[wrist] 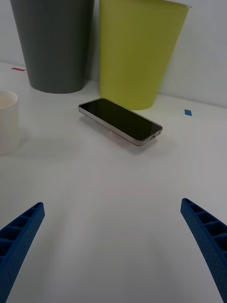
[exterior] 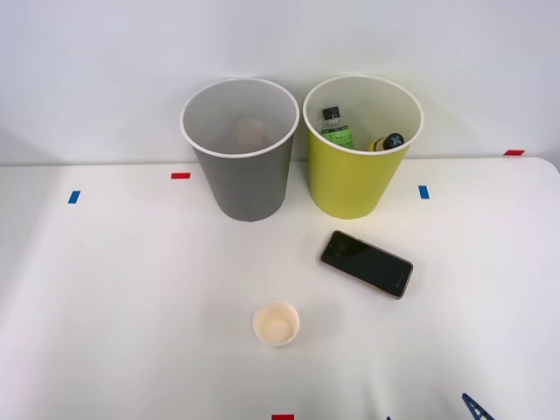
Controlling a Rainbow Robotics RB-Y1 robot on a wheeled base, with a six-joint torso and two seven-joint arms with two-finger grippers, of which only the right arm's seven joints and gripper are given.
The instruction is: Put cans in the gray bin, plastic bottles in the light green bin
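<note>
Well apart, blue fingers (wrist: 204,236) — bare table (wrist: 113,199) between.

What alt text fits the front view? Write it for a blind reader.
On a white table, a gray bin stands beside a green bin that holds two bottles. A phone lies flat in front of the green bin, and a paper cup stands nearer the camera.

Two bins (exterior: 241,175), two bottles (exterior: 337,129) (one phone (exterior: 366,263), cup (exterior: 276,323)).
</note>
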